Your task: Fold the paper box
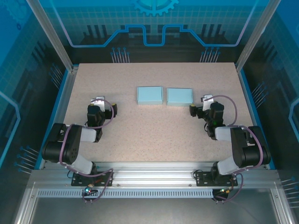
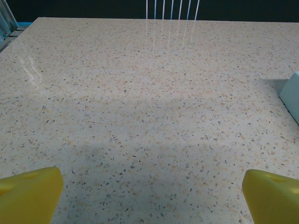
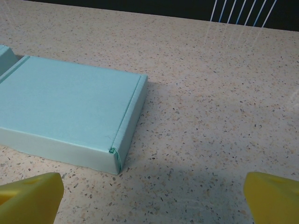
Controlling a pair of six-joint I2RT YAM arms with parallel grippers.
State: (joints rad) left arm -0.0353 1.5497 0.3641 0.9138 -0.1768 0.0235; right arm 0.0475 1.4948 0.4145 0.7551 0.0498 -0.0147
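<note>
Two light blue paper boxes lie closed and flat side by side in the middle of the table, the left box [image 1: 150, 95] and the right box [image 1: 180, 96]. The right box [image 3: 70, 116] sits just ahead and left of my right gripper [image 3: 152, 198], whose yellow fingertips [image 3: 30, 196] stand wide apart with nothing between them. A corner of the left box [image 2: 292, 95] shows at the right edge of the left wrist view. My left gripper [image 2: 152, 196] is open over bare table. In the top view the left gripper [image 1: 99, 103] and right gripper [image 1: 205, 103] rest near their own sides.
The speckled beige tabletop [image 1: 154, 135] is bordered by blue rails and aluminium posts [image 1: 49, 37]. A metal frame [image 1: 154, 172] carries the arm bases at the near edge. Cables loop over both arms.
</note>
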